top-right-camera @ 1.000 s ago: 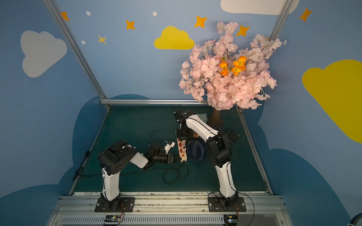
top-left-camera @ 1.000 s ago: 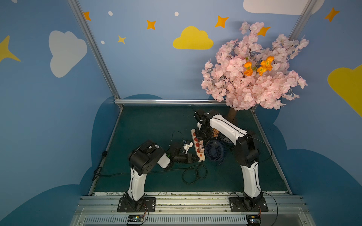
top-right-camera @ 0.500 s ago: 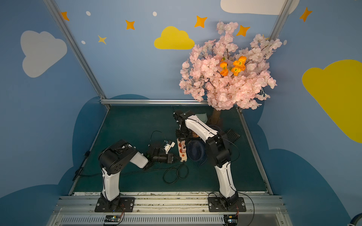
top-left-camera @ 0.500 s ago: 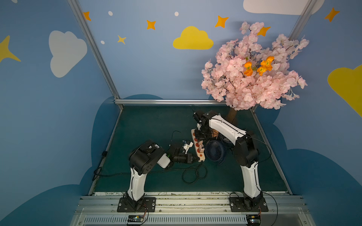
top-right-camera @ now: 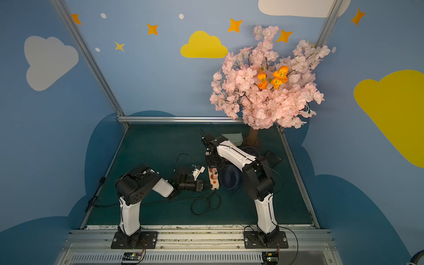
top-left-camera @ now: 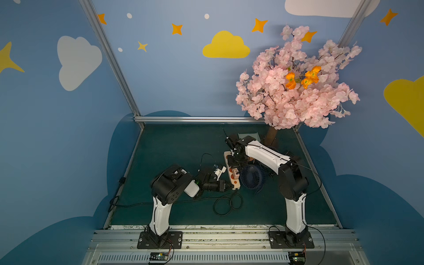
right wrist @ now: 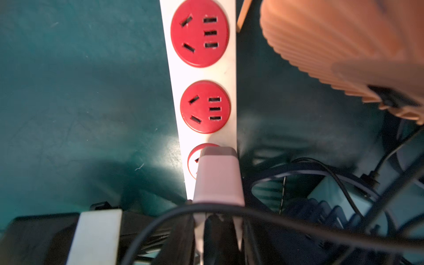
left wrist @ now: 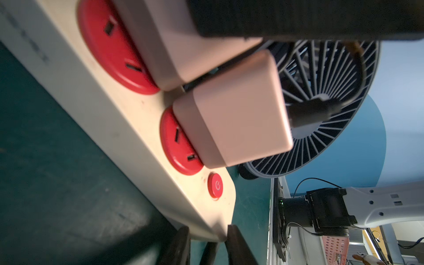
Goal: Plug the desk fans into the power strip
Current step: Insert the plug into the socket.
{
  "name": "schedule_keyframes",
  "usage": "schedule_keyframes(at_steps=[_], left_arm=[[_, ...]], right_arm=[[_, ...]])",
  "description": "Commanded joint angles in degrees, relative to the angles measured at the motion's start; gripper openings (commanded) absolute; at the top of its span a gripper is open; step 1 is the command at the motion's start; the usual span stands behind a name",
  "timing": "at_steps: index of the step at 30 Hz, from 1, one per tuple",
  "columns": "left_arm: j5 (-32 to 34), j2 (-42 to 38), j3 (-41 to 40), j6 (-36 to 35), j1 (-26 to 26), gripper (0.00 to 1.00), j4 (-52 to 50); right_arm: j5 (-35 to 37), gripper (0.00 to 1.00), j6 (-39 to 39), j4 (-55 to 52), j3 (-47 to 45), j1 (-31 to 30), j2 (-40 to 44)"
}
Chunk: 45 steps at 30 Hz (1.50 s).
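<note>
Left wrist view: left jaws pinch power strip (left wrist: 135,121) end, likely bracing it; right jaws closed tight on pink plug (left wrist: 183,50).

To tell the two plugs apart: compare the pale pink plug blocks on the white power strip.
The pink plug block beside the small red button stands free of any gripper; the pink plug block one socket further along is gripped by the black right gripper. The button-side block has a black cable in its back; the other's back is hidden. Both are rounded and sit over round red sockets of the white power strip.
</note>
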<state>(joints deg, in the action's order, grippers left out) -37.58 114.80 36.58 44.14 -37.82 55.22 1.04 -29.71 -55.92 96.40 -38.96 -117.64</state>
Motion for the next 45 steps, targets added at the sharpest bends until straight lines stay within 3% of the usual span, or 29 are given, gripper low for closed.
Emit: schedule_keyframes(at_steps=[1, 9, 22, 25, 26, 31, 34, 37, 43, 45], left_arm=[[1.4, 3.0, -0.6, -1.4, -0.1, 0.31, -3.1], [2.4, 1.0, -1.5, -1.3, -0.1, 0.32, -3.5], [5.3, -4.7, -3.3, -3.3, -0.3, 0.32, -6.9], [5.8, -6.6, -3.5, -3.5, -0.2, 0.37, -7.7], [6.0, -7.4, -3.5, -3.6, -0.2, 0.4, -8.0], [7.3, -12.5, -3.3, -5.6, 0.1, 0.61, -11.7], [9.3, -15.9, -3.3, -7.5, 0.7, 0.68, -15.3], [11.5, -19.0, -2.9, -9.9, 1.6, 0.72, -19.6], [14.1, -22.7, -1.1, -14.0, 2.2, 0.77, -27.6], [14.9, -23.8, -1.0, -14.6, 2.2, 0.79, -28.5]], right_arm=[[-3.0, 0.0, -1.0, 1.9, -5.0, -0.3, -9.5], [-4.8, 0.0, -1.3, 7.3, -8.9, -0.5, -17.5], [-2.9, 0.0, -1.6, 8.0, -8.1, -1.8, -18.4], [-3.2, 0.0, -1.4, 8.0, -8.0, -2.7, -16.9], [-3.7, 0.07, -1.2, 7.9, -8.1, -3.0, -16.0], [-3.8, 0.6, -0.5, 6.6, -7.2, -4.3, -5.3], [-4.2, 0.86, 0.3, 4.7, -4.7, -4.3, 1.1], [-4.7, 0.93, 1.6, 2.5, -2.9, -4.3, 7.5], [-4.4, 0.94, 3.5, 0.2, -5.6, -2.8, 18.8], [-1.0, 0.94, 4.3, 0.8, -8.1, -1.9, 23.7]])
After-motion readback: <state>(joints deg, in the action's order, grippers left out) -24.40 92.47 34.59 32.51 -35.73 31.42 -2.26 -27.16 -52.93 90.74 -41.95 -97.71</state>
